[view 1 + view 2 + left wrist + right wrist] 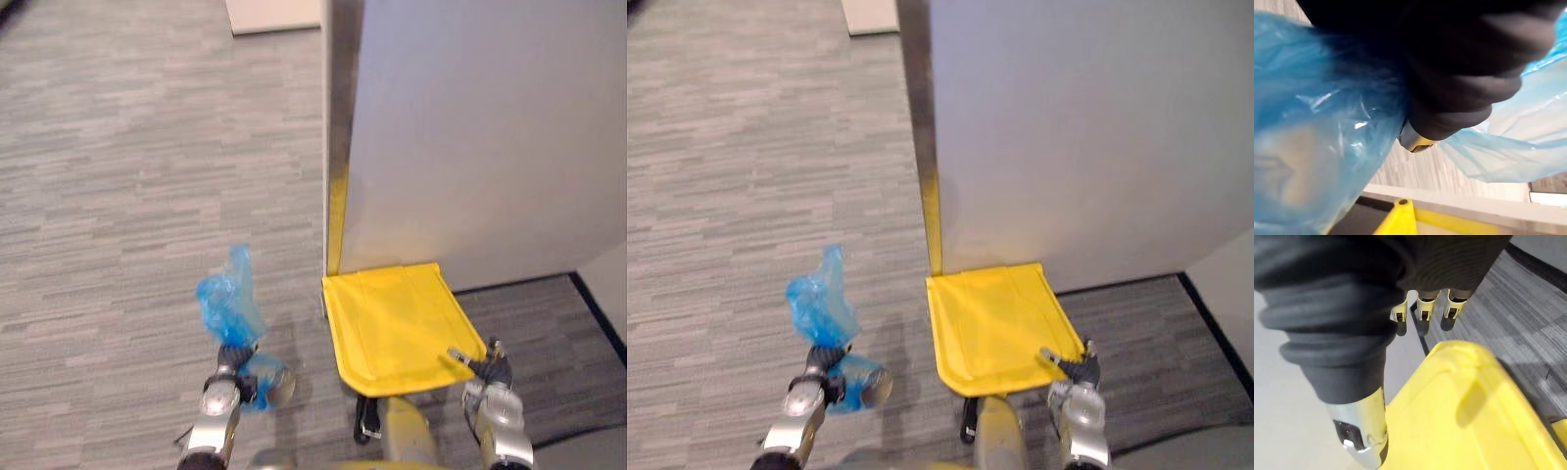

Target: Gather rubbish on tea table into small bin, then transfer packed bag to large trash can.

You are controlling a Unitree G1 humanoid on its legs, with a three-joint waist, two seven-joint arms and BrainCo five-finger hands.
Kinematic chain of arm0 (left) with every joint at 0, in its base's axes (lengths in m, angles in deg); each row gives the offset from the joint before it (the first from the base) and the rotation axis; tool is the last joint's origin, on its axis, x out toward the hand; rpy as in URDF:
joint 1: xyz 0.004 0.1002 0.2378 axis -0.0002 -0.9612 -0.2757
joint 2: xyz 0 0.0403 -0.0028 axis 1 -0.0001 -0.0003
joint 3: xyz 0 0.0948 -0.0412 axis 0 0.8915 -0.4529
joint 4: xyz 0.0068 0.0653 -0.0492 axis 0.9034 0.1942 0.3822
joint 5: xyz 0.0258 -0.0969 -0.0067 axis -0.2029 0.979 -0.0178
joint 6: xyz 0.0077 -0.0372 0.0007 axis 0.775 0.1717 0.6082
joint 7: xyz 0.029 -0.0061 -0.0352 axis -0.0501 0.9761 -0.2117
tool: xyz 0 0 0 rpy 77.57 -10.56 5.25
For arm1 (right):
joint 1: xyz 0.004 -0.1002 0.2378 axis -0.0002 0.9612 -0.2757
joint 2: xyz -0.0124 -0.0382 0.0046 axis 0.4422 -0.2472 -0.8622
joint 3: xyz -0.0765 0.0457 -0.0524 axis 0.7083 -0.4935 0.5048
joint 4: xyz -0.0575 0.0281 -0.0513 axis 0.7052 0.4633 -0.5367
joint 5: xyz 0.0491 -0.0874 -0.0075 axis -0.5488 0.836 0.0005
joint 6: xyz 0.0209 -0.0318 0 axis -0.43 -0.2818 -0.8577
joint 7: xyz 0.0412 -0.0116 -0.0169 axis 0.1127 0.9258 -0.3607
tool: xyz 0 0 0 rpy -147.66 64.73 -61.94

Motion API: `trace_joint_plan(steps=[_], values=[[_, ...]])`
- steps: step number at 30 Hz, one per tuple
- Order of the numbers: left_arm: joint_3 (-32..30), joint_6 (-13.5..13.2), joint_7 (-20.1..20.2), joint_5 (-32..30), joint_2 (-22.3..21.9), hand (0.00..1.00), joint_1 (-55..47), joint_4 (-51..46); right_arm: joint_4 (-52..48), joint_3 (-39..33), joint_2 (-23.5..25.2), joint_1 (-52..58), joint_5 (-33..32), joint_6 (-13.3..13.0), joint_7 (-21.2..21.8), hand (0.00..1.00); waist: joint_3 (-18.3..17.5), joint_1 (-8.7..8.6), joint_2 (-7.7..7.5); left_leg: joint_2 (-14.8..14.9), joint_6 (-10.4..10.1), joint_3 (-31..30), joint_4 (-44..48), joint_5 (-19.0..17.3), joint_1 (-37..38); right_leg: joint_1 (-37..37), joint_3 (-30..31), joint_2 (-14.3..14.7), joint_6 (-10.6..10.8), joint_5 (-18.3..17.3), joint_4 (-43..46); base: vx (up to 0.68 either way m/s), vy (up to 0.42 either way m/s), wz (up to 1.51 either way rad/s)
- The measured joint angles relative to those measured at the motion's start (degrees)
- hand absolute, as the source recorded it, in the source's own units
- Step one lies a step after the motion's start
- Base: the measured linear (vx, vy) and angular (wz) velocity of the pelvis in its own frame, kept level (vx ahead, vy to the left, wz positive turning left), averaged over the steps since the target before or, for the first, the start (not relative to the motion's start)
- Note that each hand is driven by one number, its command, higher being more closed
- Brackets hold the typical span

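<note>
My left hand [227,384] is shut on the gathered neck of a blue plastic bag [227,305]. The bag's loose top sticks up above the hand and its bulging body [854,384] hangs beside it over the carpet. From the left wrist, blue film [1312,137] wraps round the hand's dark cover. A yellow lid [392,323] of the large trash can lies to the right, against a grey wall. My right hand [487,372] hovers open at the lid's near right corner, its fingers [1422,308] relaxed just above the yellow surface [1474,421] and holding nothing.
A tall grey wall panel [480,127] rises behind the yellow lid, with a yellow strip [337,211] down its edge. Grey striped carpet [127,176] spreads to the left. A pale cabinet base [274,15] stands at the far top.
</note>
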Motion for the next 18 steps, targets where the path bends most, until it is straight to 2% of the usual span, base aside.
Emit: trace_joint_plan(steps=[2, 7, 10, 18], values=[[0.3, 0.0, 0.0, 0.0, -0.5, 1.0, 0.0, -0.1, -0.1, -0.4, 0.3, -0.1, -0.5, -0.1, 0.0, 0.0, 0.0, 0.03, -0.2, 0.9, 0.1, 0.1, 0.0, 0.0, 0.4, 0.7, 0.0, 0.7, 0.0, 0.0, -0.7, 0.14, -0.056, -0.07], [0.2, 0.0, 0.1, 0.0, 0.2, 1.0, -2.4, -0.2, 0.2, 0.5, 2.6, 1.7, -0.5, -0.1, 0.1, 0.0, -1.1, -0.3, -2.07, -0.3, 0.9, 3.2, -1.9, -0.5, 1.4, 0.6, 2.0, 1.1, 0.9, 1.3, -2.3, -0.08, 0.009, -0.07], [0.2, 0.0, 0.1, 0.0, -0.1, 1.0, -3.9, -0.3, 0.2, 0.9, 2.6, 2.2, -0.5, 0.0, 0.1, 0.0, -1.5, -0.17, -2.07, -0.2, 2.2, 4.9, -2.5, -2.0, 0.6, -0.7, 2.8, 1.9, 0.8, 3.3, -3.9, -0.14, 0.017, -0.24], [0.6, 0.7, 0.0, 0.0, -0.6, 1.0, -4.3, 0.0, 0.2, 1.3, 2.9, 4.2, -0.1, 0.1, 0.2, 0.0, -1.7, 0.44, -2.73, -0.2, 1.8, 5.4, -1.1, -5.5, -0.4, -0.8, 3.0, 2.1, 0.3, 8.1, -6.1, -0.15, -0.002, -0.03]])
